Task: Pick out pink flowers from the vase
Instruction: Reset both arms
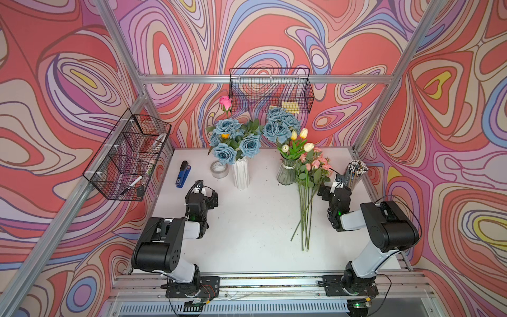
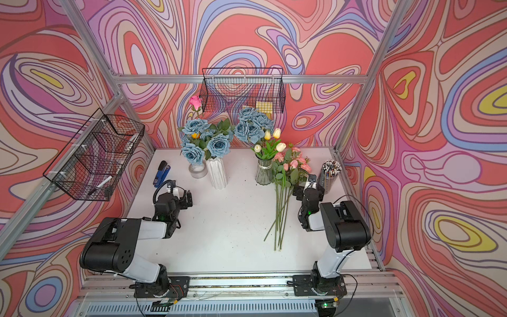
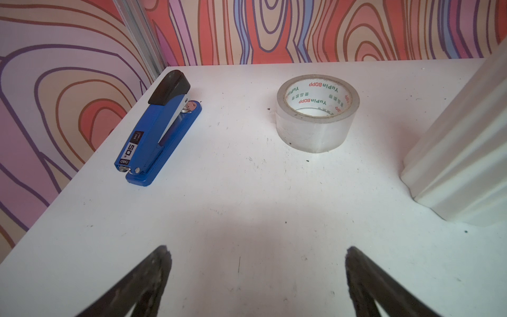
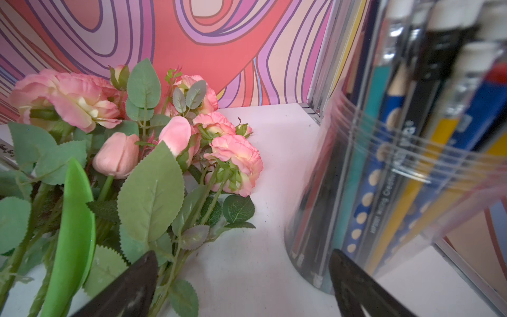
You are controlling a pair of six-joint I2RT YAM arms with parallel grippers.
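On the right side of the bench [image 1: 247, 233], the pink flowers [image 1: 312, 164] lie flat in a loose bundle, out of any vase. Their blooms are just beside the glass vase [image 1: 286, 171] and their long green stems run toward the near edge. The right end effector [image 4: 242, 260] sits low just right of that bundle with its jaws spread wide and nothing held. One finger [image 4: 131, 285] is over the leaves and the other is close against the clear pencil holder [image 4: 384, 164]. That tight gap is probably the main risk: a swing to the right could knock the holder over, and closing here could pinch a leaf or pull the stems askew. A lift toward the far side might brush the glass vase, which holds the cream and yellow tulips [image 1: 297, 140] and some of the blue roses [image 1: 279, 123], and could topple it. One bright pink rose [image 1: 225, 101] stands tall in the white vase [image 1: 241, 173] on the far left, above more blue roses. If it counts as pink it seems the last one to take, and pulling it at an angle could drag the neighbouring blooms or tip the narrow vase. The left end effector [image 3: 256, 255] is also fully open and empty, near the bench surface. The blue stapler [image 3: 159, 129] and tape roll [image 3: 318, 112] lie beyond it, with the tape just beside the white vase, so it could get in the way of a low reach from the left.
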